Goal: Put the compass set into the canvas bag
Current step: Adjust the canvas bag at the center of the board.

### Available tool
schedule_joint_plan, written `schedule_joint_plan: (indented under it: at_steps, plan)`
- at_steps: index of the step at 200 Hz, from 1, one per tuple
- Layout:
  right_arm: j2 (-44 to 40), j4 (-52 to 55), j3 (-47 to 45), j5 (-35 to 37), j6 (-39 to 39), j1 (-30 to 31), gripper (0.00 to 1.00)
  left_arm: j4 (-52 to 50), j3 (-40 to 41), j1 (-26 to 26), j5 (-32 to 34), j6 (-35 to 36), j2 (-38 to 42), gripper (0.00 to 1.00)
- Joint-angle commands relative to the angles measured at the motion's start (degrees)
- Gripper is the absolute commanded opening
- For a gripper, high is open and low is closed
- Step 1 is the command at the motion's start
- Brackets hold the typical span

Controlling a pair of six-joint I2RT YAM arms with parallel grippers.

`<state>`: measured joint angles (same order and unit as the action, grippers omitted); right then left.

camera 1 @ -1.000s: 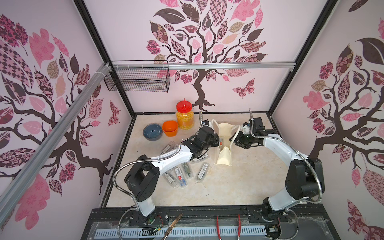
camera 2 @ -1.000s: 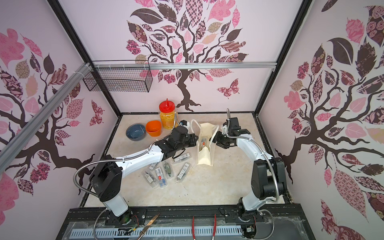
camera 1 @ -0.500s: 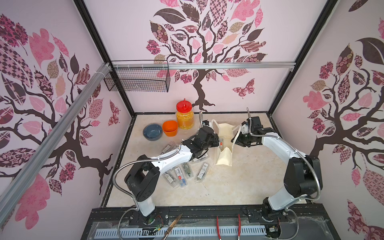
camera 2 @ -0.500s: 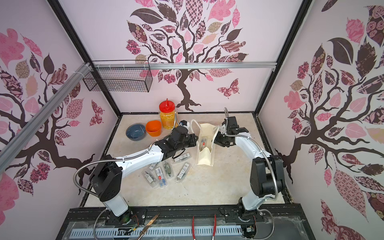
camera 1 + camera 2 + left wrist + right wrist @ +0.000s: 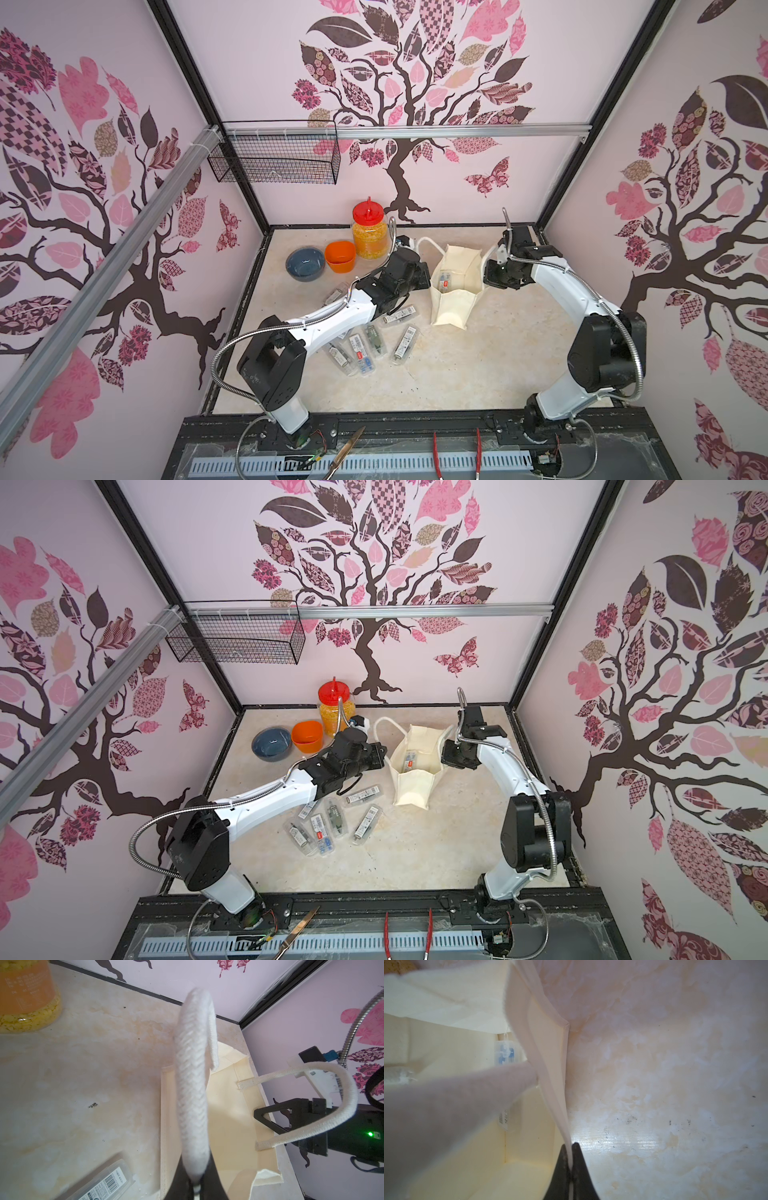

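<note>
The cream-white canvas bag with boxy sides stands open just right of centre in both top views, between the two arms. The left gripper is clenched on one white braided rope handle; the right gripper pinches the cloth of the bag's opposite rim. One clear plastic compass set case lies inside the bag; more such cases lie on the beige marble-patterned table, lower left of the bag
</note>
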<state>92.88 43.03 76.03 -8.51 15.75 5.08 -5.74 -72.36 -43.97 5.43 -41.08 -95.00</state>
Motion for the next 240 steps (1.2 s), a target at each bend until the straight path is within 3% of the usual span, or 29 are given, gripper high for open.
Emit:
schedule_joint_plan:
  at_steps: [1, 26, 57, 81, 135, 149, 161, 196, 240]
  plan:
    - [-1.44, -1.02, 0.21, 3.75, -2.10, -0.55, 0.00, 0.20, 1.86, 0.48, 2.24, 1.32, 1.67, 0.00]
    - [0.71, -1.56, -0.37, 2.54, -2.69, -0.58, 0.00, 0.29, 2.31, 0.55, 0.72, -0.45, 0.08, 0.00]
    - [3.29, 0.37, 0.85, 6.49, -3.00, -0.85, 0.00, 0.24, 2.85, 0.02, 0.03, -1.64, -1.17, 0.00]
    - [2.19, -1.26, 0.32, 3.47, -2.71, -0.86, 0.00, 0.29, 2.96, -0.70, -0.62, -1.97, -1.30, 0.00]
    - [1.32, -2.61, -0.52, -2.77, -0.48, -0.94, 0.24, 0.24, 1.93, -1.98, -1.70, -2.87, -2.66, 0.00]
    - [0.61, -2.83, -0.79, -2.76, -0.03, -0.94, 0.36, 0.21, 1.95, -2.00, -2.10, -2.95, -2.47, 0.00]
    - [-0.17, -2.86, -0.80, -2.48, 0.48, -0.91, 0.41, 0.28, 2.02, -1.96, -2.09, -3.21, -2.36, 0.00]
    - [-2.97, -2.84, -0.53, -1.13, 2.15, -0.93, 0.65, 0.29, 1.88, -2.04, -2.17, -3.48, -1.88, 0.12]
    - [-8.05, -4.08, -0.73, 5.45, 2.73, -0.91, 0.83, 0.29, 1.82, -1.99, -2.44, -2.96, -0.86, 0.29]
